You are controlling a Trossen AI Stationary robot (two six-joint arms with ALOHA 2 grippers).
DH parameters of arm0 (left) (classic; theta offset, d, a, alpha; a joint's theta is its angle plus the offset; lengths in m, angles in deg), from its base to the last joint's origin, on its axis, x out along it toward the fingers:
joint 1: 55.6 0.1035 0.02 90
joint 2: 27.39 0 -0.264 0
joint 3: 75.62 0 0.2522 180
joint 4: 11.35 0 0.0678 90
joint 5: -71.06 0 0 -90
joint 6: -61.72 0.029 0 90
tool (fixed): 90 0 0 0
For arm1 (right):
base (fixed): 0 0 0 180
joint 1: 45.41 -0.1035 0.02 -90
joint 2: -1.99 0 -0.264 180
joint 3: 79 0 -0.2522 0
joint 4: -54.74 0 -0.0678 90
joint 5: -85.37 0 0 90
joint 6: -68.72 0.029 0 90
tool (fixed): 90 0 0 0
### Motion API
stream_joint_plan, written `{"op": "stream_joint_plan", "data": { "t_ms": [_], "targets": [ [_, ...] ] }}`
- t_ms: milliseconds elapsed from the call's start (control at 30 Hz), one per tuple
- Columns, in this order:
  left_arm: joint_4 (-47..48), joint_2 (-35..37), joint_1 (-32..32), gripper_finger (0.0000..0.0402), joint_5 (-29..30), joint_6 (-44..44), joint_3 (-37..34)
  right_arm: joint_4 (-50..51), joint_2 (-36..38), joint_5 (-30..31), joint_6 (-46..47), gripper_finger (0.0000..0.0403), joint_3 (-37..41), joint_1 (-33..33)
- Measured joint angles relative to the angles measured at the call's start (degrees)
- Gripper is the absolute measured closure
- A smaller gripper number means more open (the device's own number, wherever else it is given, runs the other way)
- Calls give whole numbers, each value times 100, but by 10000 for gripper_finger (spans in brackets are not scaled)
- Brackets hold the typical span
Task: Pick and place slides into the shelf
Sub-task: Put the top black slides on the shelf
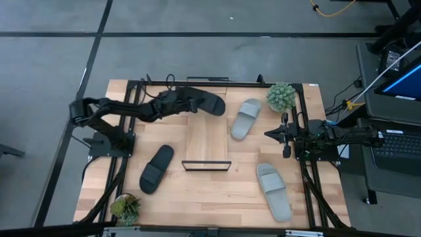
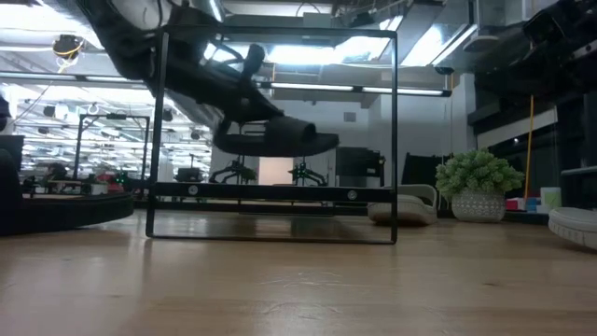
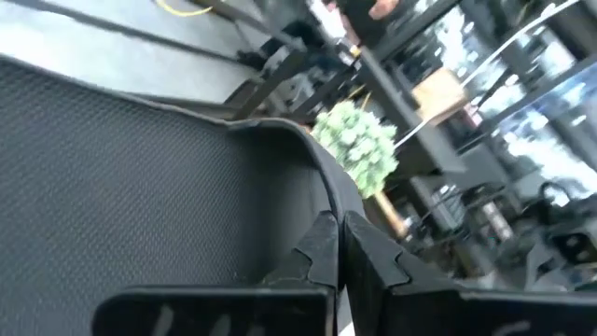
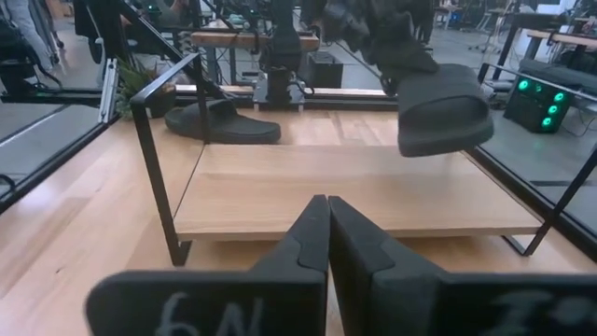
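Honestly we can't see the left gripper's (image 1: 186, 100) fingertips from above, they're buried behind the black slide (image 1: 205, 103) it carries. In the low view the grey slide (image 2: 576, 227) at the right is chopped off by the edge. The left wrist view is mostly blurry strap, and the room behind is a bit smeared but readable.

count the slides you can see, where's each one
4. A black slide held by the left tool above the shelf; another black slide left of it; two grey slides right.
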Motion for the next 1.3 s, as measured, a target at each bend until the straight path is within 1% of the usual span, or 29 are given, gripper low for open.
{"op": "stream_joint_plan", "data": {
  "t_ms": [67,167,267,433,667,867,1133,1300],
  "targets": [
    [-343,-185,2,401,0,-169,0,-3,0,0,-38,396,0,0],
    [-472,-397,2,401,5,-552,0,-6,1,0,-39,396,0,1],
    [-490,-548,0,401,187,-604,0,-8,1,0,-57,396,0,0],
    [-920,-759,9,401,446,-624,24,-15,0,2,-96,396,0,0],
    [-907,-1138,14,402,414,-592,410,-332,-1,3,-655,396,2,0],
    [-888,-1504,107,402,408,-621,697,-369,1,3,-789,396,2,0],
    [-824,-1819,251,402,489,-1323,743,-358,1,1,-805,396,66,2],
    [-858,-1930,331,402,561,-1412,743,-322,1,0,-805,396,173,0]
  ]
}}
